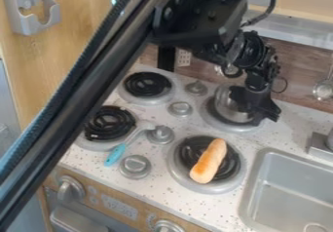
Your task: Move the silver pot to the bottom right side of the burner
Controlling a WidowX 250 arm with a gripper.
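Silver pot: sits on the back right burner, partly behind the gripper; whether it stands quite level is hard to tell.

Pot's metal: looks smooth and rounded, probably stiff, thin and fairly light for its size; not fragile, but apt to slide or turn if pinched off-centre.

Pot's wall: the best hold is likely high on the side at the rim, with one side of the grip inside and one outside; no handle can be made out.

Gripper: black, hanging down at the pot's right side and overlapping it; whether it is wide, narrow or holding the pot, I cannot tell.

Black arm: crosses from the lower left to the top edge.

Front right burner: probably the goal, nearer the viewer than the pot.

Bread roll: long and golden, lying aslant over that burner's black coil; a pot set there could tip or rest unevenly on it.

Blue-handled utensil: lies left of the bread, beside the front left burner.

Grey sink: right of the bread, set into the speckled counter.
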